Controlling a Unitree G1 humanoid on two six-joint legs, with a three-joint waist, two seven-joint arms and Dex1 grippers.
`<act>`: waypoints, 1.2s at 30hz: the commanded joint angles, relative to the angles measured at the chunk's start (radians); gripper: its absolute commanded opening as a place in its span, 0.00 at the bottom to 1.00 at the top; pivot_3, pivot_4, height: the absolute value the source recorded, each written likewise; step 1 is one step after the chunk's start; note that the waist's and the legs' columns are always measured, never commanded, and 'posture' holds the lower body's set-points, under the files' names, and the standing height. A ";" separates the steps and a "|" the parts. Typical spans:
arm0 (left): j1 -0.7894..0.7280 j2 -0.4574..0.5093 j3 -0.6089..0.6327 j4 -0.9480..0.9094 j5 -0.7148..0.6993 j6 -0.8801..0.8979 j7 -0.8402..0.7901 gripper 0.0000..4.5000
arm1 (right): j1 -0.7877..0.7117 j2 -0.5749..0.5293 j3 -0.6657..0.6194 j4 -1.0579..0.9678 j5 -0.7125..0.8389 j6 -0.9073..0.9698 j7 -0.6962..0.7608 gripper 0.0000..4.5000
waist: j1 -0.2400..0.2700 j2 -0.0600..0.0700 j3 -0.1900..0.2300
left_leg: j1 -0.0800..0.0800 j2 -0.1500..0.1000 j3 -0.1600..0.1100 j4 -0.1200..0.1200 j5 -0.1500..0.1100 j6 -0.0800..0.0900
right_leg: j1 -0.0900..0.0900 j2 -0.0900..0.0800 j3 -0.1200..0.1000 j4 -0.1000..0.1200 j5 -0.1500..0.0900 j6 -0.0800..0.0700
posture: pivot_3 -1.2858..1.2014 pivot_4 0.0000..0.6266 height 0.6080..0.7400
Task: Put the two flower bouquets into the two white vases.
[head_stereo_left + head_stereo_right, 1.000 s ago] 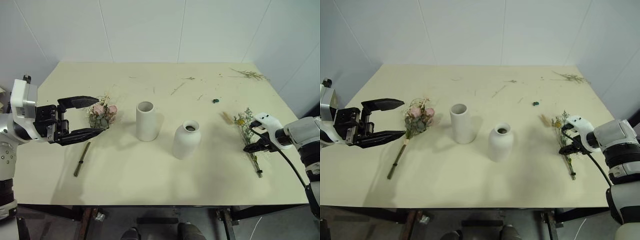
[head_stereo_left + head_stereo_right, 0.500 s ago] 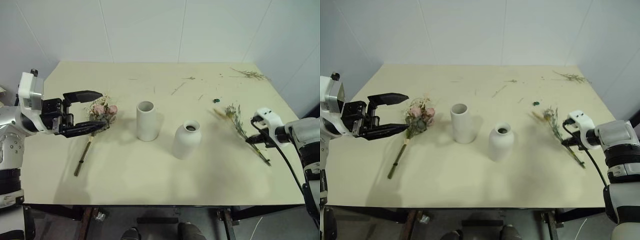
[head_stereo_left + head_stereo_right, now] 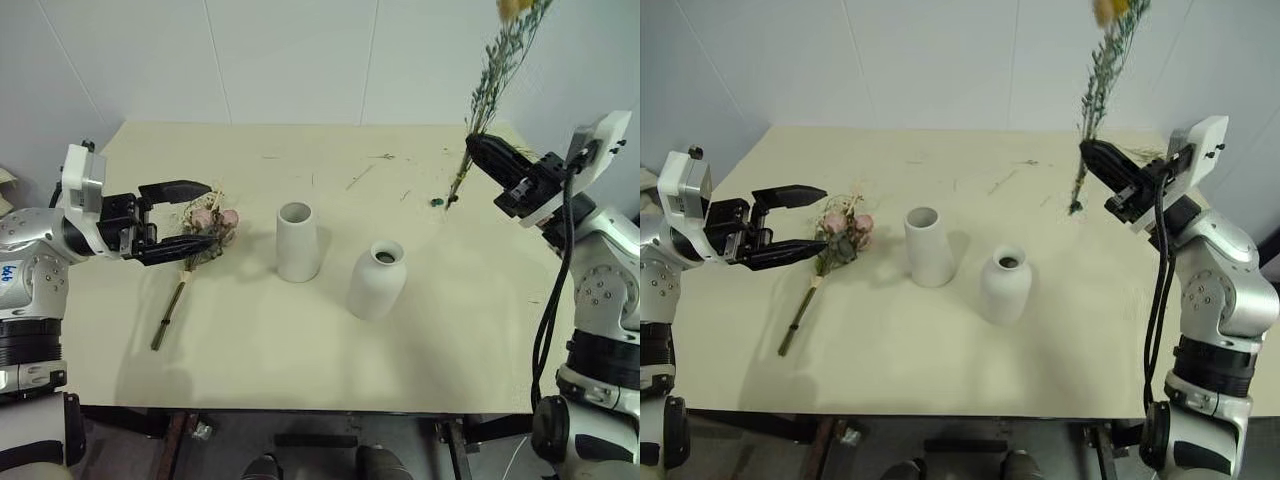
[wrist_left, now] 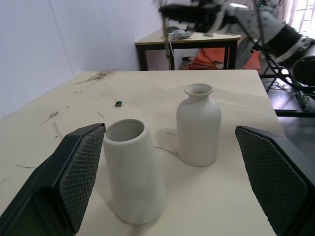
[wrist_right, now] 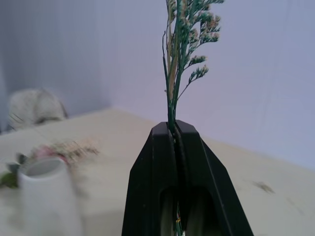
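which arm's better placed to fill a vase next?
Right. The right gripper is shut on the slim green bouquet, upright in the air beyond the bottle vase. The left gripper, open, hasn't grasped the rose bouquet.

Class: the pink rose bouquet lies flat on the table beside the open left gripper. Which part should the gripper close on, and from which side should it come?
Probably the bare stem of the pink rose bouquet, just below the blooms. It lies flat, stem end toward the robot and heads toward the cylinder vase. The open left gripper hangs at the heads, so it would likely come in from the left, fingers astride the stem; the blooms are bulky and crushable.
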 commanded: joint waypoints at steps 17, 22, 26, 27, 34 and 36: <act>-0.104 -0.050 -0.017 0.059 0.041 -0.026 -0.004 1.00 | 0.166 0.085 0.141 -0.174 0.220 0.002 -0.057 0.01 | -0.002 0.000 0.000 | 0.001 0.000 -0.001 0.000 0.001 0.000 | 0.000 0.000 0.000 0.001 0.000 0.000 | 0.52 0.24 1.00; -0.099 -0.051 -0.010 0.048 0.037 -0.022 0.005 1.00 | 0.200 0.096 0.165 -0.126 0.182 -0.060 -0.030 0.01 | -0.001 0.000 0.000 | 0.001 0.000 -0.001 0.000 0.001 0.000 | 0.000 0.000 0.000 0.002 0.000 0.000 | 0.52 0.24 1.00; -0.097 -0.048 -0.002 0.049 0.036 -0.024 0.014 1.00 | 0.233 0.103 0.195 -0.101 0.141 -0.113 -0.010 0.05 | -0.002 0.000 0.000 | 0.001 0.000 -0.001 0.000 0.001 0.000 | 0.000 0.000 0.000 0.002 0.000 0.000 | 0.52 0.24 1.00; -0.094 -0.045 0.001 0.044 0.034 -0.023 0.016 1.00 | 0.243 0.102 0.200 -0.107 0.155 -0.105 -0.001 0.11 | -0.002 0.000 0.000 | 0.001 0.000 -0.001 0.000 0.001 0.000 | 0.000 0.000 0.000 0.002 0.000 0.000 | 0.52 0.24 1.00; -0.079 -0.024 0.030 0.049 0.041 -0.035 0.035 1.00 | 0.267 0.076 0.223 -0.139 0.117 -0.157 0.028 0.60 | -0.002 0.000 0.000 | 0.001 0.000 -0.001 0.000 0.001 0.000 | 0.000 0.000 0.000 0.002 0.000 0.000 | 0.52 0.24 1.00; -0.072 -0.018 0.032 0.047 0.044 -0.038 0.034 1.00 | 0.268 0.073 0.226 -0.142 0.103 -0.171 0.025 0.75 | -0.002 0.000 0.000 | 0.001 0.000 -0.001 0.000 0.001 0.000 | 0.000 0.000 0.000 0.002 0.000 0.000 | 0.52 0.24 1.00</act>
